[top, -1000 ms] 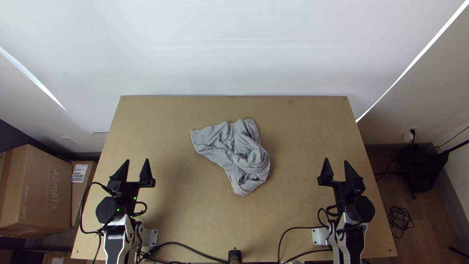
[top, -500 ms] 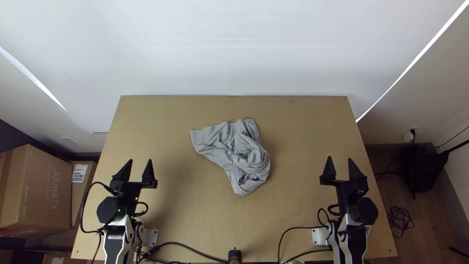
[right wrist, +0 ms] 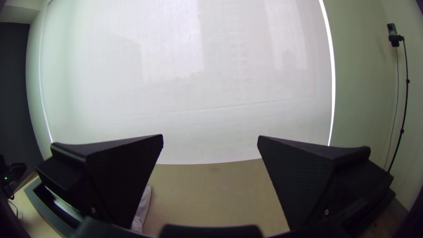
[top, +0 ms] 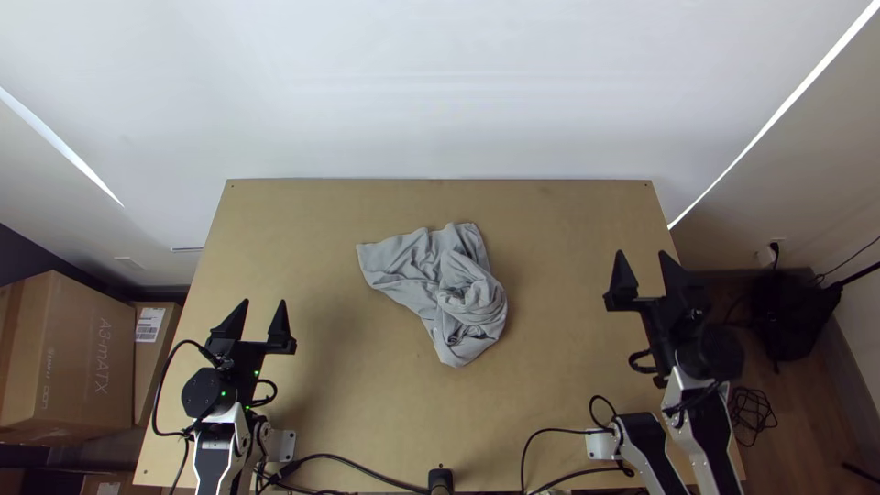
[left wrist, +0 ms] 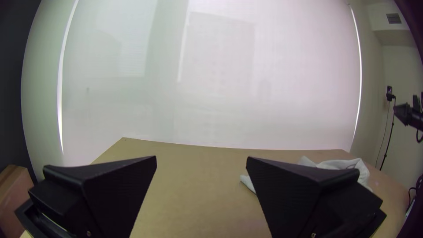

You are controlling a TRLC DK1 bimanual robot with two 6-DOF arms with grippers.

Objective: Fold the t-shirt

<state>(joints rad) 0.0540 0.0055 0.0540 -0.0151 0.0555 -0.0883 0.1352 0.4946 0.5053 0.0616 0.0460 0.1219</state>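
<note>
One grey t-shirt lies bunched around the middle of the tabletop, wood showing between it and every edge. Its folds bury the sleeves and collar beyond telling. Of two hands, the left hand is near the left edge, the right hand overlaps the right edge; both have fingers apart. The top view's near border cuts off both arms.

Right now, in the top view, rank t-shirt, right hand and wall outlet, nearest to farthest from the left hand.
1. T-shirt, middle of the table
2. Right hand, near the right edge
3. Wall outlet, beyond that edge
</note>
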